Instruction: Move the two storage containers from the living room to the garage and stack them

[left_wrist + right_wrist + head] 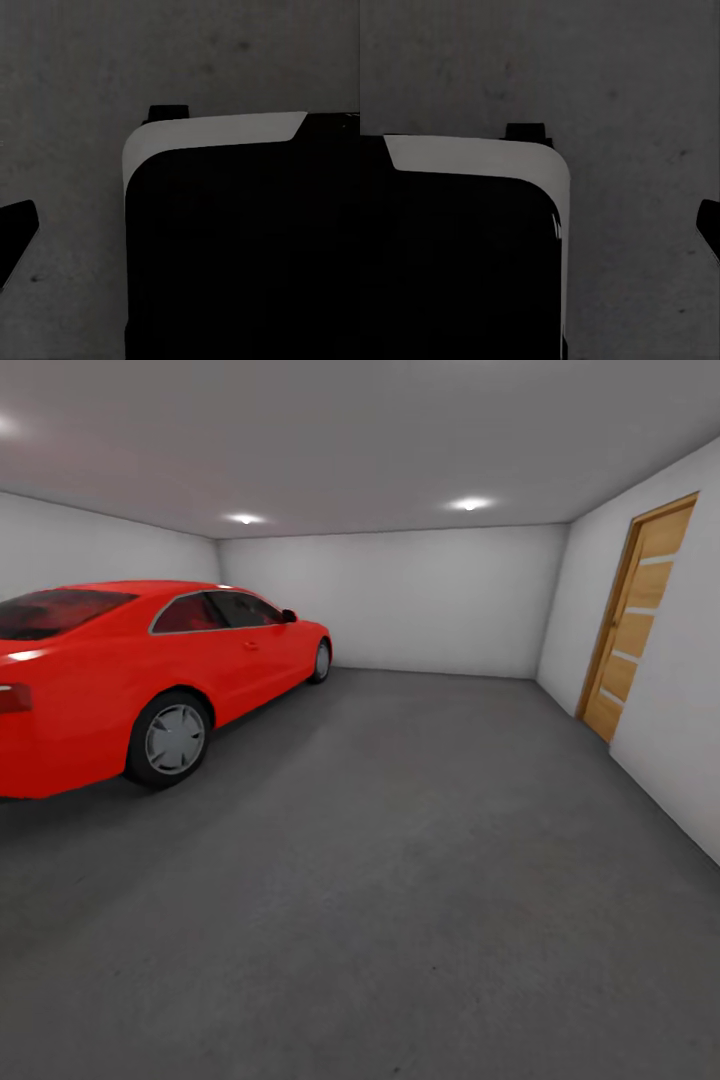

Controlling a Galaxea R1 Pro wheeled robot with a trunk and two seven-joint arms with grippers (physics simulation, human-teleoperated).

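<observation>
Grey concrete floor [400, 880] stretches ahead of us in the garage, running up to pale walls, with a red car [130, 670] parked along one side and a wooden door [635, 620] in the wall across from the car. Two round ceiling lights [470, 504] glow beyond the car's nose.

Both wrist views look down at the same rough floor [67, 90], with the dark, pale-edged body of our own robot base [240, 247] beneath each arm [457, 255]. A dark sliver at the edge of the left wrist view [15, 240] and another in the right wrist view [709, 225] may be fingers, but we cannot tell whether either gripper is spread or pressed together, and nothing orange sits between them.

We see neither storage bin on the stretch of floor beside the car, so we cannot say which way they lie from either arm, how their long sides run, or which arm is nearer. We judge that we are travelling, and the next move depends on finding a bin first
</observation>
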